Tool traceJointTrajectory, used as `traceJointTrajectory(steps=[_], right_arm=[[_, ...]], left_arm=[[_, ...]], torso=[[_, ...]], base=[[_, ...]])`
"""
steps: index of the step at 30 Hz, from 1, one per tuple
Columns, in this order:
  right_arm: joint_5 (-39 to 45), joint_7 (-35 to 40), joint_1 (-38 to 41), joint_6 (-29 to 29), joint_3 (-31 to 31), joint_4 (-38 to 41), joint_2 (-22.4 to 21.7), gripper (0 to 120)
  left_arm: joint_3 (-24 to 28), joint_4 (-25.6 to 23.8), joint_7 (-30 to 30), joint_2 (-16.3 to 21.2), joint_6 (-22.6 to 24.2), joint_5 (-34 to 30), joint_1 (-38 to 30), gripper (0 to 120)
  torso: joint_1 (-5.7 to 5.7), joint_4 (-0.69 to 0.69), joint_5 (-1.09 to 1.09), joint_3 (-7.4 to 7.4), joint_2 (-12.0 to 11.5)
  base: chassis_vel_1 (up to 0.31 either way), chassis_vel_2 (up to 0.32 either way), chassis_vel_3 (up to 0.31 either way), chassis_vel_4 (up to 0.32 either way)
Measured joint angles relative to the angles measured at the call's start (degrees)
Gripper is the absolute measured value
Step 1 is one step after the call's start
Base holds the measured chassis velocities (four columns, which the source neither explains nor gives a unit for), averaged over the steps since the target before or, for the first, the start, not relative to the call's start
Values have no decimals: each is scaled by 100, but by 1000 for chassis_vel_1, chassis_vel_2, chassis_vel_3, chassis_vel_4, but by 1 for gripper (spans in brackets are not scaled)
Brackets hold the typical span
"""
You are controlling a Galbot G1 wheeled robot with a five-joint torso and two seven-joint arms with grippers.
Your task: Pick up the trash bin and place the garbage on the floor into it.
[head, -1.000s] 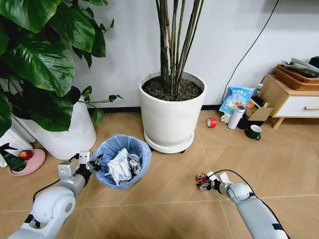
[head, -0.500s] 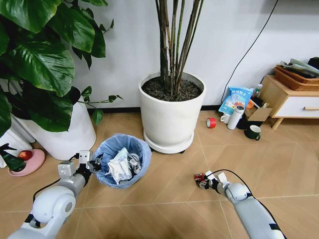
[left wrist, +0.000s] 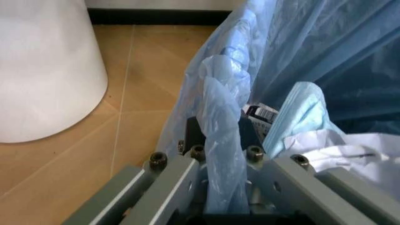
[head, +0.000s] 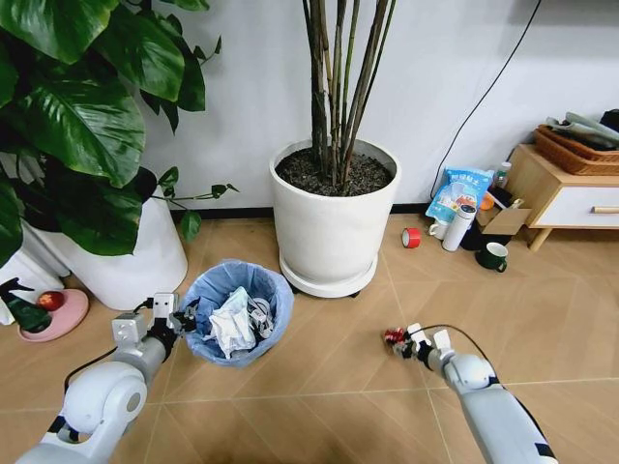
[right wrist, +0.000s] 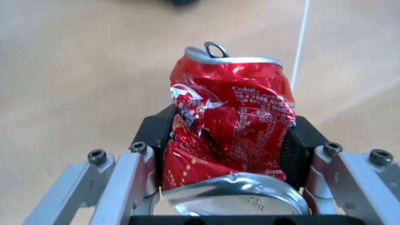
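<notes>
The trash bin [head: 238, 311], round and lined with a crinkly light-blue bag, holds crumpled white paper. My left gripper [head: 182, 320] is shut on its left rim; in the left wrist view the blue bag [left wrist: 218, 140] is pinched between the fingers [left wrist: 175, 180]. My right gripper [head: 398, 342] hovers over the floor [head: 319, 358] to the right of the bin, shut on a crushed red can [right wrist: 231, 126]. The can [head: 393, 337] is a small red patch at the fingertips in the head view.
A big white plant pot [head: 333, 227] stands behind the bin, another white pot [head: 135, 266] to its left. Back right are a red tape roll [head: 411, 237], an upright blue snack bag [head: 457, 193], a dark mug [head: 492, 256] and a wooden cabinet [head: 561, 198]. A pink dish [head: 53, 314] lies far left.
My right gripper, now gripping the red can, has shifted slightly up and to the right. The left gripper and bin have stayed put.
</notes>
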Motion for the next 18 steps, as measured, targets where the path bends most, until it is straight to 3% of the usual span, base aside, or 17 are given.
traceJointTrajectory(steps=[11,18], right_arm=[[748,54,-431,-230,333,1886,-317,46],[1504,218,-903,-529,364,3750,-776,46]], left_arm=[[-10,-26,-29,30,-7,-5,67,0],[81,28,-41,58,-23,-5,29,0]], torso=[[0,0,-4,-1,0],[-1,-1,-5,-2,0]], base=[[0,0,0,0],[0,0,0,0]])
